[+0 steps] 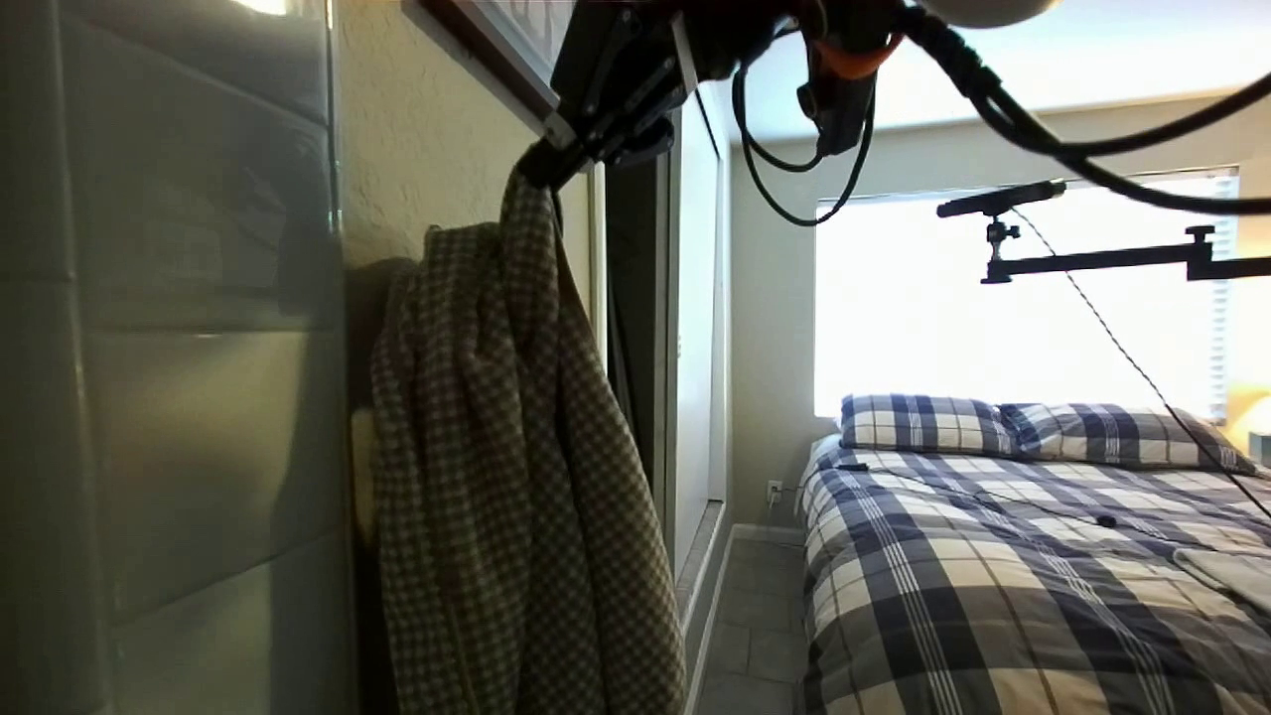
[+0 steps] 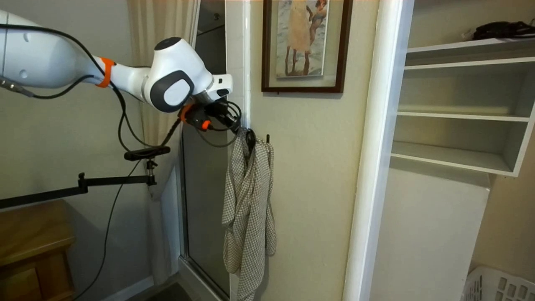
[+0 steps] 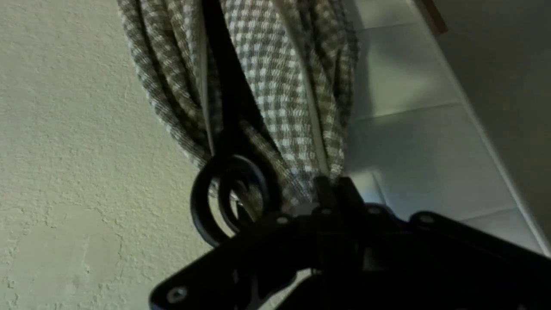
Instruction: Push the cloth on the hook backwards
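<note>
Checked cloth (image 2: 249, 209) at a black hook (image 3: 200, 202) on the wall (image 2: 309, 167), its top pinched in the fingers (image 3: 325, 200).

The fingers hold a gathered peak of the cloth just beside the hook's round end, and the rest hangs below in long folds; how it loops over the hook is partly hidden. In an exterior view, white shelves (image 2: 464, 117) carry a dark bundle (image 2: 503, 30) on the uppermost visible board, too indistinct to name. Lower down, a white slotted basket (image 2: 490, 274) is cut off by the view's edge, so its contents cannot be told. A brown frame (image 2: 346, 46) higher on the wall holds a picture (image 2: 301, 42) of figures. A wooden cabinet (image 2: 33, 221) hides its inside.
</note>
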{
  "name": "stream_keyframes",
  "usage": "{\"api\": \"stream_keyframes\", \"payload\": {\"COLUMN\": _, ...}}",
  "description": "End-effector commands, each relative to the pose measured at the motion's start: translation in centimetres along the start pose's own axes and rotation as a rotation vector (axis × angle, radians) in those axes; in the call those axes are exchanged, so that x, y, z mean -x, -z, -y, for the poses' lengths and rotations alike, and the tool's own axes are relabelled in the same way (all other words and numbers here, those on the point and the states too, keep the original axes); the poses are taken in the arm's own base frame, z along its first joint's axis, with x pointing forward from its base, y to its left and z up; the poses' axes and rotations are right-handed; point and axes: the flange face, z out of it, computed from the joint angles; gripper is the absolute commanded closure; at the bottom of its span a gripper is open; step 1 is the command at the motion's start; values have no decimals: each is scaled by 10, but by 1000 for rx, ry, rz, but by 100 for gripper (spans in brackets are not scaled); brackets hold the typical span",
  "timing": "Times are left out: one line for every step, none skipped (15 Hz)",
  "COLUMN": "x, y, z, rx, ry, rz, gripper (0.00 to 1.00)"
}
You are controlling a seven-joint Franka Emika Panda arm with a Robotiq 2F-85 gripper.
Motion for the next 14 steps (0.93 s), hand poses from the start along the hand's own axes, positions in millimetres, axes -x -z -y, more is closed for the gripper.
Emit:
{"api": "stream_keyframes", "payload": {"x": -21, "y": 19, "z": 24, "rx": -19, "ry": -32, "rz": -19, "gripper": 98}}
{"api": "stream_keyframes", "payload": {"x": -25, "y": 18, "z": 25, "rx": -16, "ry": -31, "rz": -31, "gripper": 98}}
{"api": "stream_keyframes", "payload": {"x": -26, "y": 14, "z": 26, "rx": -20, "ry": -38, "rz": -32, "gripper": 98}}
{"api": "stream_keyframes", "payload": {"x": -27, "y": 11, "z": 25, "rx": -13, "ry": -39, "rz": -34, "gripper": 98}}
{"api": "stream_keyframes", "payload": {"x": -27, "y": 4, "z": 22, "rx": -9, "ry": -41, "rz": -29, "gripper": 98}}
{"api": "stream_keyframes", "payload": {"x": -26, "y": -2, "z": 19, "rx": -5, "ry": -40, "rz": -28, "gripper": 98}}
{"api": "stream_keyframes", "payload": {"x": -25, "y": -8, "z": 16, "rx": 2, "ry": -40, "rz": -25, "gripper": 98}}
{"api": "stream_keyframes", "payload": {"x": -23, "y": -16, "z": 12, "rx": 13, "ry": -41, "rz": -17, "gripper": 98}}
{"api": "stream_keyframes", "payload": {"x": -20, "y": -24, "z": 8, "rx": 18, "ry": -47, "rz": -1, "gripper": 98}}
{"api": "stream_keyframes", "payload": {"x": -16, "y": -31, "z": 6, "rx": 20, "ry": -50, "rz": 12, "gripper": 98}}
{"api": "stream_keyframes", "payload": {"x": -12, "y": -39, "z": 5, "rx": 19, "ry": -55, "rz": 29, "gripper": 98}}
{"api": "stream_keyframes", "payload": {"x": -9, "y": -45, "z": 4, "rx": 19, "ry": -58, "rz": 43, "gripper": 98}}
{"api": "stream_keyframes", "payload": {"x": -7, "y": -51, "z": 4, "rx": 19, "ry": -58, "rz": 56, "gripper": 98}}
{"api": "stream_keyframes", "payload": {"x": -4, "y": -55, "z": 3, "rx": 20, "ry": -62, "rz": 69, "gripper": 98}}
